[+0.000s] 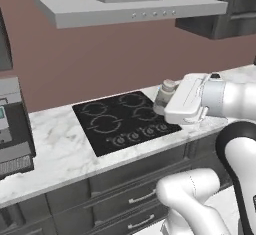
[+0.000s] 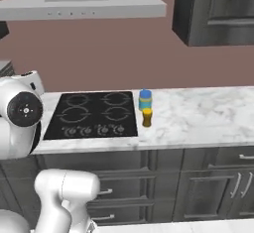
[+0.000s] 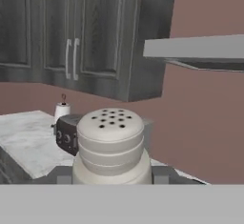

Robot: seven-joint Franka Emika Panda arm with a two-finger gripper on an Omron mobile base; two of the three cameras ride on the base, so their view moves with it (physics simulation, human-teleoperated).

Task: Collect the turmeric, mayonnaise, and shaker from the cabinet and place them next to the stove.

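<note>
Gripper (image 1: pixel 161 102) position: we find it in the air in front of the left side of the flat black four-burner stove (image 1: pixel 122 120), with its jaws pinched on the small pale grey-white shaker with a perforated rounded cap (image 3: pixel 110 144). In the left base view, we see the shaker (image 1: pixel 165 93) upright in the gripper, held in the air in front of the cooktop. In the right base view, we locate the squat blue-lidded mayonnaise jar (image 2: pixel 145 99) and the yellow-lidded amber turmeric jar (image 2: pixel 147 117) upright on the counter, just right of the stove, the turmeric in front. The dark grey wood-grain cabinet (image 2: pixel 216 11) hangs above, its doors shut.
</note>
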